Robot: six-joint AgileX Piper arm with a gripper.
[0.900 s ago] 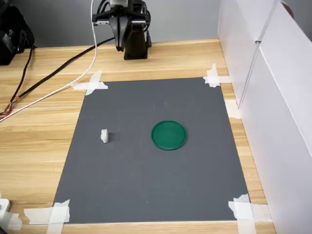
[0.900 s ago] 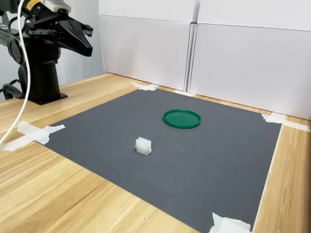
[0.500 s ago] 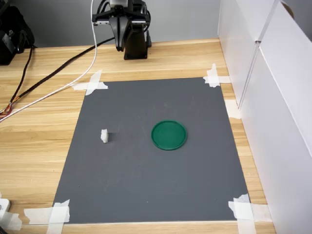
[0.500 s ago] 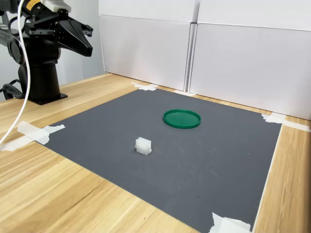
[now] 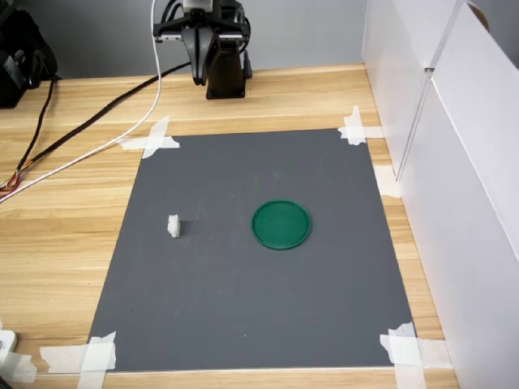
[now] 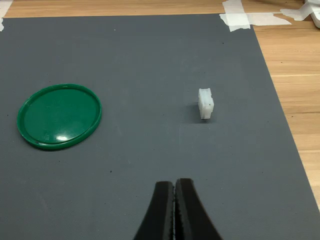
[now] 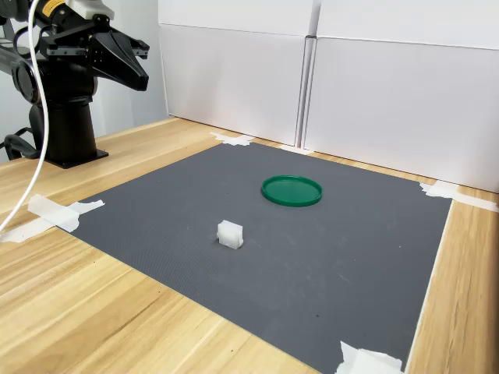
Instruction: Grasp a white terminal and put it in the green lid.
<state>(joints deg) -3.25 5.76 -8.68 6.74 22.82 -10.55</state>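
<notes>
Gripper (image 6: 174,200) seen with jaws pressed together in all three views, terminal (image 5: 173,226) lying toward the mat's (image 5: 243,308) edge at the first exterior view's left, lid (image 5: 280,224) apart near mat centre, white panels (image 7: 327,86) shown beyond the mat in the second exterior view.

On the mat (image 5: 243,292), the terminal (image 5: 173,226) lies well to the first exterior view's left of the lid (image 5: 280,224).
</notes>
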